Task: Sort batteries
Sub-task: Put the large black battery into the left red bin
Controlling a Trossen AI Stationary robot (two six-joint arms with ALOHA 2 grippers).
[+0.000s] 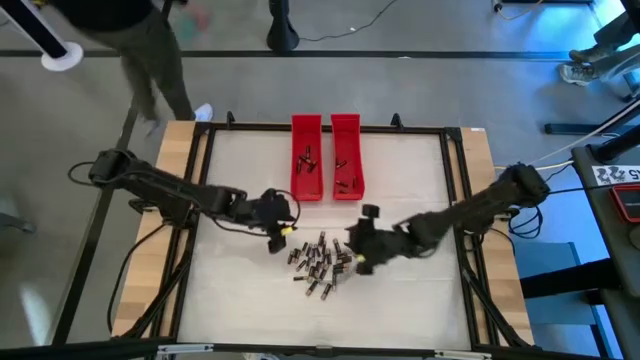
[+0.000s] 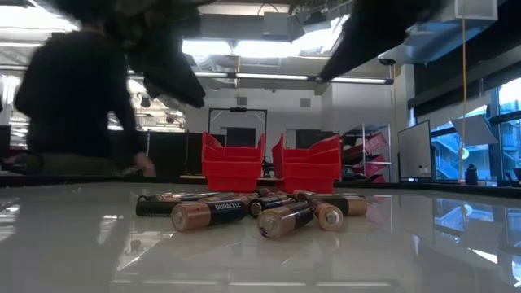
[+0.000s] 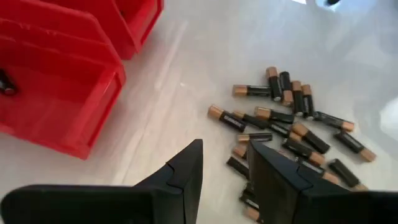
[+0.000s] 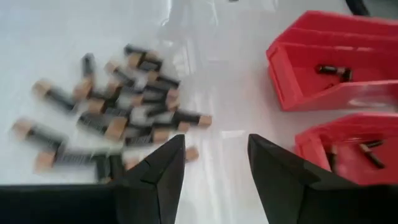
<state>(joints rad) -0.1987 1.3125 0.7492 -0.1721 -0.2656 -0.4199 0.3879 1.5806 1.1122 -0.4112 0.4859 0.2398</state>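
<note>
— Where are we in the sort?

— Mid-way, I'd say. A few cells already lie in the two red trays (image 1: 325,160) at twelve o'clock; the batteries (image 1: 318,262) still heaped at the surface's (image 1: 400,310) centre are the bulk.

— And your tools?

— Left tool (image 3: 225,165) hangs at the pile's nine o'clock edge, right tool (image 4: 216,155) at three; both gape, holding nothing. Next I need one to drop over a single cell and pinch it cleanly.
</note>
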